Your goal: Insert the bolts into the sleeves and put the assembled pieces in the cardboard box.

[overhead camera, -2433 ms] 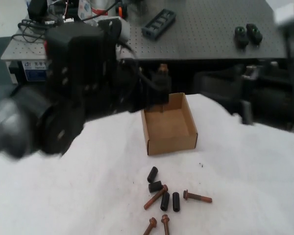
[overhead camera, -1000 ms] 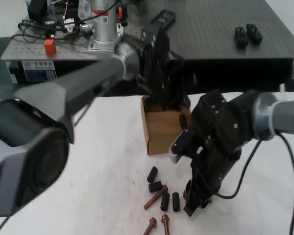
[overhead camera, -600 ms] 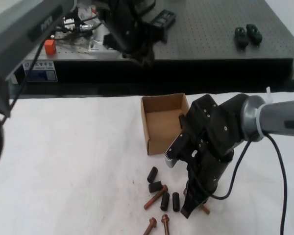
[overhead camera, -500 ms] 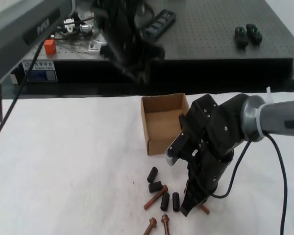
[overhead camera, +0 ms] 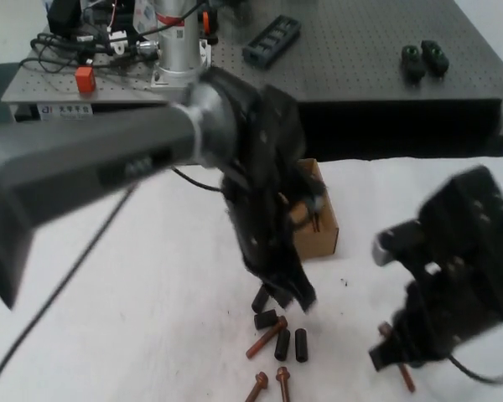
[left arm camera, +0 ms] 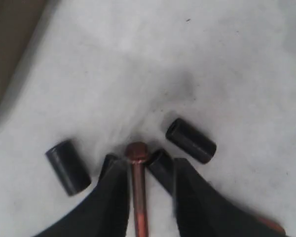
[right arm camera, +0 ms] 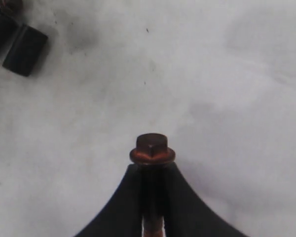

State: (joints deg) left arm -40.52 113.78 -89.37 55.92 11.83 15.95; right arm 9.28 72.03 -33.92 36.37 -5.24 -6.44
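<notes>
White cloth (overhead camera: 109,335) in front, grey perforated board (overhead camera: 360,75) behind.
The cloth is rumpled and covers the near bench, with a small dark speck (overhead camera: 344,282) on it; the left wrist view shows its soft wrinkles and one more tiny speck (left arm camera: 188,20). The board stands higher, behind a dark gap. On it lie a black slotted tray (overhead camera: 271,39) near the middle and two black knobs (overhead camera: 423,60) side by side toward the right. At its left end stand a silver post (overhead camera: 178,38), an orange block (overhead camera: 85,79) and a tangle of cables (overhead camera: 63,46), above a grey box (overhead camera: 46,111) with a label.
</notes>
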